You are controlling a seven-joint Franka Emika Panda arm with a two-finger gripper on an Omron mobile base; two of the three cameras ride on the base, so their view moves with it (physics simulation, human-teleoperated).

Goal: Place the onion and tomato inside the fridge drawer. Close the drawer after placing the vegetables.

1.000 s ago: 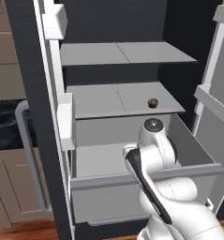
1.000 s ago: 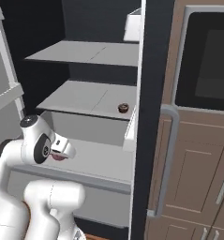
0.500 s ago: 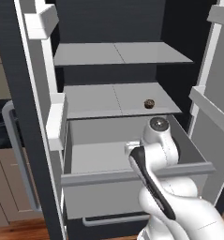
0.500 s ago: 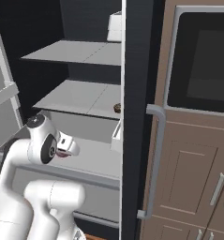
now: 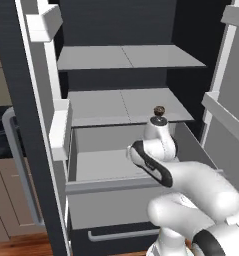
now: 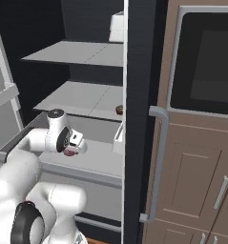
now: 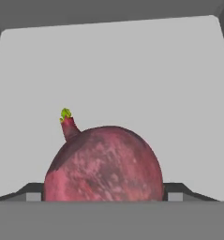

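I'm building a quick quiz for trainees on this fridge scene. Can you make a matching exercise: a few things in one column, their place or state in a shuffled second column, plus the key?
Things:
1. onion
2. fridge drawer
3. small dark ball
4. gripper

Places or states:
A. pulled out, open
B. on the shelf just above the drawer
C. held between the fingers
D. over the open drawer's floor

Pairs: 1-C, 2-A, 3-B, 4-D

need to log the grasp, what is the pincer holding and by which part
The pincer holds the pinkish-purple round onion by its lower sides, pointed tip free, over the light grey fridge drawer.
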